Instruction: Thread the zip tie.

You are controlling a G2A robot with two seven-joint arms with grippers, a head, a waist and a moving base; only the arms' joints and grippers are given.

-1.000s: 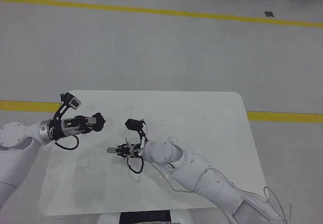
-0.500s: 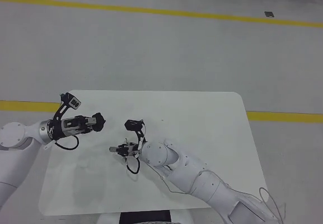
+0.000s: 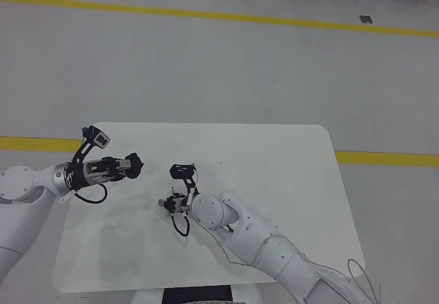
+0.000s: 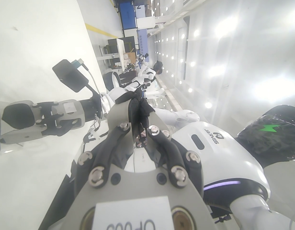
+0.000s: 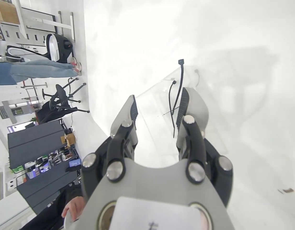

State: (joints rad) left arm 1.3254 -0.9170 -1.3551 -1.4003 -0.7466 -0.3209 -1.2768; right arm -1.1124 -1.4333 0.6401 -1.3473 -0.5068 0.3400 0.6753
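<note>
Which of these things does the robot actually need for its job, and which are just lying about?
For the job: straight zip tie, curved zip tie, open right gripper, shut left gripper.
Lying about: clear plastic sheet under the ties, brown scrap on the table.

White glossy arms (image 3: pixel 261 237) from 8 and 5 o'clock; black wrist camera (image 3: pixel 181 170), thin black cable (image 3: pixel 182 226). Grey grippers (image 5: pixel 159 101): black links (image 5: pixel 196 142), silver screws (image 5: pixel 194 169), ribbed pads (image 5: pixel 182 104), white label (image 5: pixel 157 214).

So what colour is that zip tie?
The zip tie is black; the right wrist view shows it best.
</note>
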